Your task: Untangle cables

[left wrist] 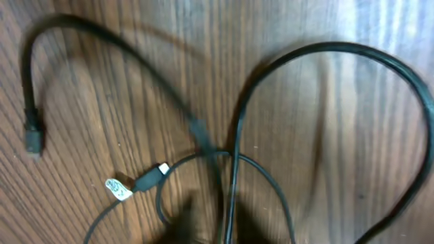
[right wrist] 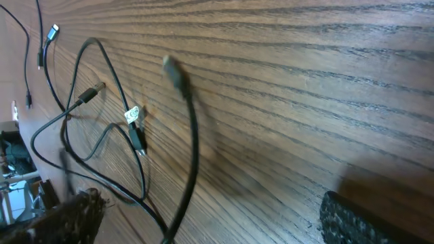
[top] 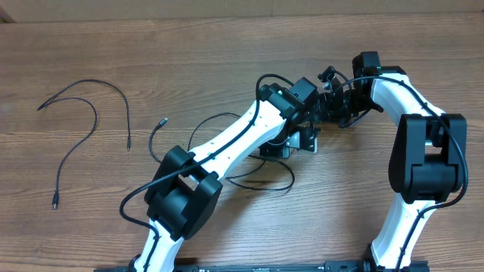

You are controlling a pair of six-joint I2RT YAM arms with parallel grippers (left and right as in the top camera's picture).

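Two cables (top: 126, 125) lie free at nine o'clock; a tangle (left wrist: 230, 154) waits at centre; right gripper (right wrist: 210, 203) spread apart; left gripper (top: 299, 142) nearly closed.

Left arm (top: 227, 143), right arm (top: 423, 151) crowd centre over cables (left wrist: 235, 163); loose strand (top: 96, 121) far left unobstructed

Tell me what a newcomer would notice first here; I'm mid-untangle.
The left arm and right arm crowd together right of centre, over a knot of cables that loop and cross there. A white tag sits by one plug in that knot. Far left, loose cables lie well apart from it.
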